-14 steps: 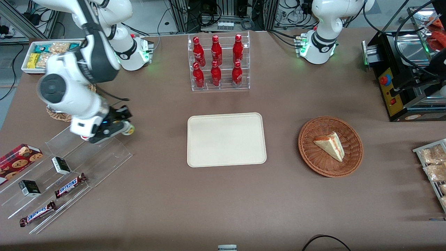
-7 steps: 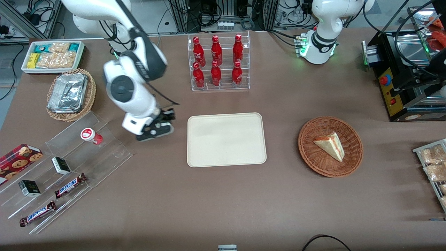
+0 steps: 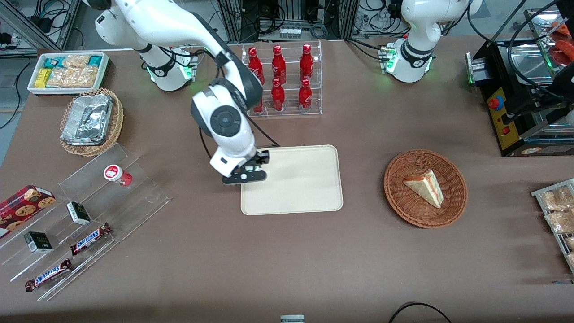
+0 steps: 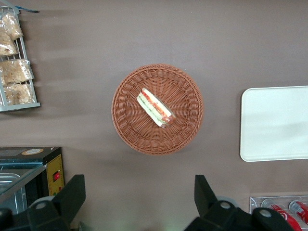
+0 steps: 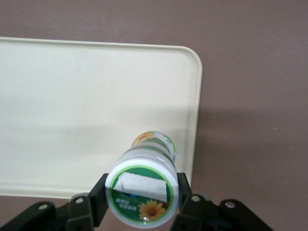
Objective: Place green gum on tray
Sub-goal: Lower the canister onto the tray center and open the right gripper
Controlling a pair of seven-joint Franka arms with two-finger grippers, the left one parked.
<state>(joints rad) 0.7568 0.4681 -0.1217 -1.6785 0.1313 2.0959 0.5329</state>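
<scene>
Overall, the worktop (image 3: 287, 251) was covered in a matte brown sheet, with cable bundles and aluminium framing in the room past its edge. The gripper (image 3: 245, 176) hung over the edge of the tray (image 3: 305, 179) that lies toward the working arm's end of the worktop. In the right wrist view its fingers (image 5: 98, 199) were pinched on the green gum (image 5: 144, 185), one on each side just under the lid, the bottle held above the tray (image 5: 72, 106) near a rounded corner; whether it touched the tray could not be told. The lid was white and round with a green ring, a white label patch and a yellow flower mark; the small print on the body was not legible. The tray was cream-beige, smooth, rectangular with rounded corners and a low rim. A clear acrylic rack (image 3: 283, 80) held six glossy red bottles with white script. A stepped clear acrylic stand (image 3: 112, 197) carried a red-lidded gum bottle (image 3: 115, 174), two bars (image 3: 89, 238) reading "SNICKERS" and small dark boxes. A round wicker basket (image 3: 406, 204) held a wedge sandwich (image 3: 423, 187); another wicker basket (image 3: 114, 130) held a crinkled foil container. A white bin (image 3: 67, 71) held snack packets.
</scene>
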